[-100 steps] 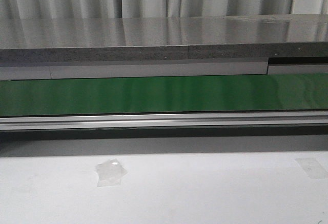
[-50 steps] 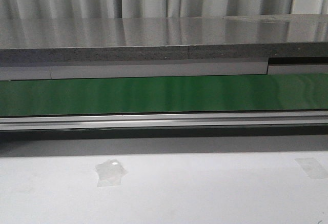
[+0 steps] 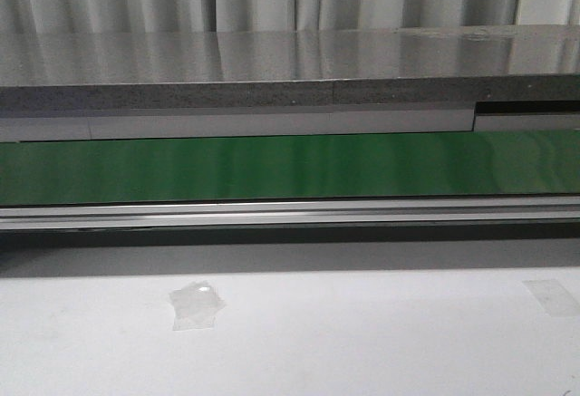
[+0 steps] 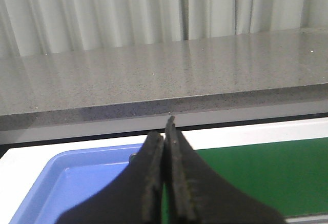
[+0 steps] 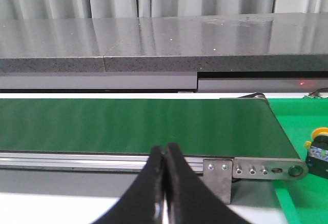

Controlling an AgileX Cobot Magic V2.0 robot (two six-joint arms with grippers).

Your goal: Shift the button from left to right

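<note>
Left gripper (image 4: 165,131): fingers pressed together, holding nothing, above blue tray (image 4: 77,178) beside green conveyor belt (image 3: 290,168). Right gripper (image 5: 165,155): fingers pressed together, holding nothing, before belt's end roller. Button (image 5: 319,149): upright on green surface past belt end, toward right table edge, well apart from both grippers.

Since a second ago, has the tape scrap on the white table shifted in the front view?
No. The tape scrap sits in the same spot below the conveyor rail, left of centre, same outline. The green belt shows nothing on it.
</note>
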